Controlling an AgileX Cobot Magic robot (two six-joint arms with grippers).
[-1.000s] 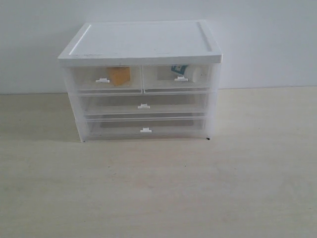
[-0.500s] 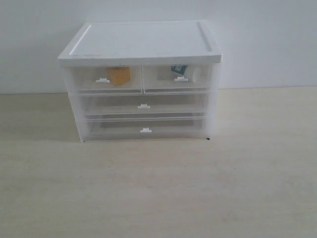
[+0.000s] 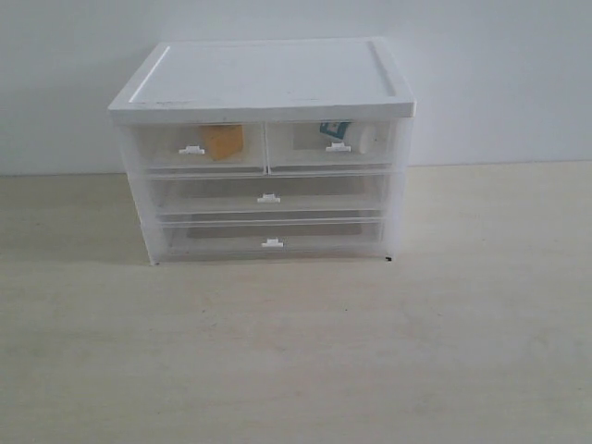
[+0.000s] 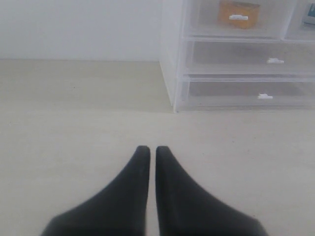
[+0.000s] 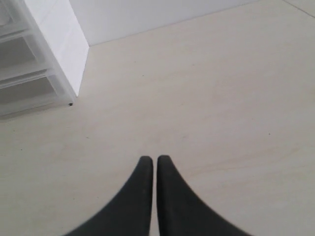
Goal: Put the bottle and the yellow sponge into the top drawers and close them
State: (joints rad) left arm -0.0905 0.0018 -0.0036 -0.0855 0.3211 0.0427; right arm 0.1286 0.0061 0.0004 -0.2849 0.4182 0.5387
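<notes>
Yellow sponge [image 3: 222, 141] and bottle [image 3: 344, 131] sit inside the top drawers [image 3: 296, 154]. Left end effector [image 4: 148, 149] and right end effector [image 5: 150, 159] are pinched together, empty; a drawer left slightly ajar could pass unnoticed

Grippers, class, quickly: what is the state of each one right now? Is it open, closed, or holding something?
Left gripper: closed, holding nothing.
Right gripper: closed, holding nothing.

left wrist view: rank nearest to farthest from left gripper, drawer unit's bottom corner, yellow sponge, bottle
1. drawer unit's bottom corner, on the table ahead of the left gripper
2. yellow sponge, left top drawer
3. bottle, right top drawer
</notes>
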